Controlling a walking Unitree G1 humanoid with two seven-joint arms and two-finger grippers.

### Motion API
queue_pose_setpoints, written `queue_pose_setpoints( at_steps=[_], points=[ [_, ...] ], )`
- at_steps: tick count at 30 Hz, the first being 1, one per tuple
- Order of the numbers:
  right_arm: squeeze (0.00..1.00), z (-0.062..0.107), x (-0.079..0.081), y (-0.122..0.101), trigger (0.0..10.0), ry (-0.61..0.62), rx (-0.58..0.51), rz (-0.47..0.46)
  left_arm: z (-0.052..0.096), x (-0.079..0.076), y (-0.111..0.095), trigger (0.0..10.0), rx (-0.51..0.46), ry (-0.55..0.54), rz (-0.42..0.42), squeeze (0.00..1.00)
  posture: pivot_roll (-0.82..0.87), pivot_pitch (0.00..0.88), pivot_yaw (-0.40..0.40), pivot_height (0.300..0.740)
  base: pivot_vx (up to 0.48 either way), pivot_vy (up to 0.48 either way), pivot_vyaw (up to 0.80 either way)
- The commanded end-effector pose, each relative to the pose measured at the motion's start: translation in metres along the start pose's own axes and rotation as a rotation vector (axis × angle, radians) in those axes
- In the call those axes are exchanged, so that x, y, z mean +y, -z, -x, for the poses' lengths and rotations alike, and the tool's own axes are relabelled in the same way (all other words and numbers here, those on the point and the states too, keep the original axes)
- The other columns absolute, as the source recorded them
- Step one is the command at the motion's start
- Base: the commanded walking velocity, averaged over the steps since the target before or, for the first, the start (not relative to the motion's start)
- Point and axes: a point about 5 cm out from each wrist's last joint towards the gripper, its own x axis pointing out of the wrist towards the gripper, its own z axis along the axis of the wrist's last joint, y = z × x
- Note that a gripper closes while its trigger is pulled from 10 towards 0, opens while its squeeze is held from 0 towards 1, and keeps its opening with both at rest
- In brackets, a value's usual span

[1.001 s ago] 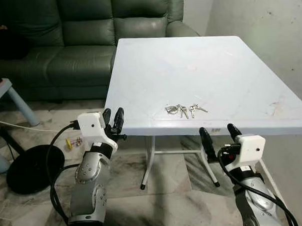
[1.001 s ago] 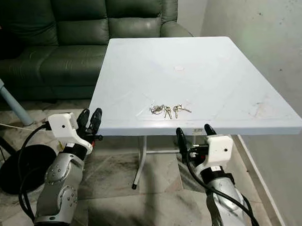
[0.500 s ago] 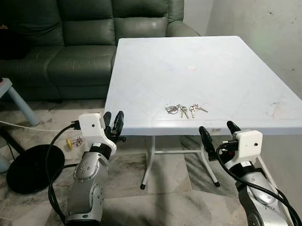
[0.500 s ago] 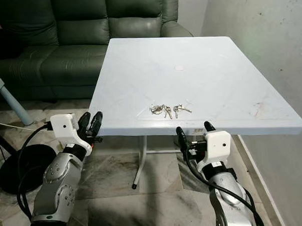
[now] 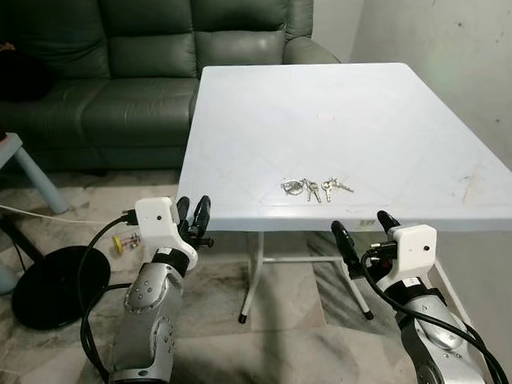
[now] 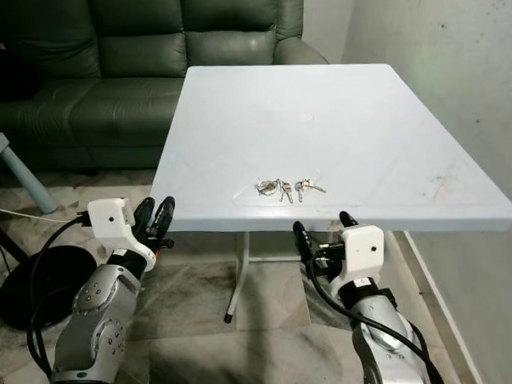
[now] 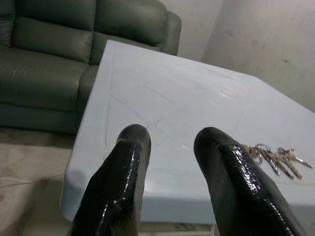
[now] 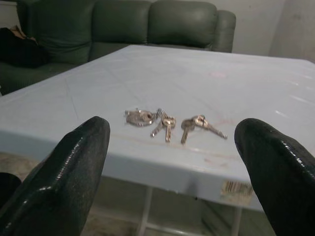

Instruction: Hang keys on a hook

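Keys (image 5: 314,187) lie on the table (image 5: 261,115); right gripper (image 5: 363,236) gapes wide in front of its edge, left gripper (image 5: 194,218) narrower

- We see a white square plastic table (image 5: 337,112) standing on a marbled tile floor (image 5: 279,327), its near edge closest to us and its far edge next to a dark green sofa.
- On the table, close to the near edge and about midway between left and right, lies a bunch of keys (image 5: 311,187), spread flat in a short row running left to right.
- A small round pale mark (image 5: 325,117) sits on the tabletop farther back, near the middle.
- Brownish smudges (image 5: 468,185) stain the tabletop toward its near right corner.
- White metal legs (image 5: 252,269) carry the top.
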Motion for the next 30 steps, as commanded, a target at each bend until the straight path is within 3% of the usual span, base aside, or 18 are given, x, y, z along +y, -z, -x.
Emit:
queue_pose_setpoints(
  at_steps=[1,26,30],
  points=[
    [0.0,-0.0004,-0.0004,-0.0015,10.0,-0.009,0.002,0.001,0.0002,-0.0012,-0.0035,10.0,-0.005,-0.001,-0.009,0.0,0.09,0.0,-0.045,0.74,0.334,0.0,0.0],
    [0.0,-0.0043,0.004,-0.0014,10.0,-0.062,0.014,0.004,0.0015,-0.0075,-0.0033,10.0,0.002,0.011,-0.008,0.0,0.1,0.0,-0.056,0.74,0.394,0.0,0.0],
    [0.0,-0.0051,0.0047,-0.0015,10.0,-0.079,0.019,0.021,0.0013,-0.0092,-0.0041,10.0,-0.018,-0.003,-0.031,0.0,0.1,0.0,-0.057,0.74,0.074,0.0,0.0]
  ],
)
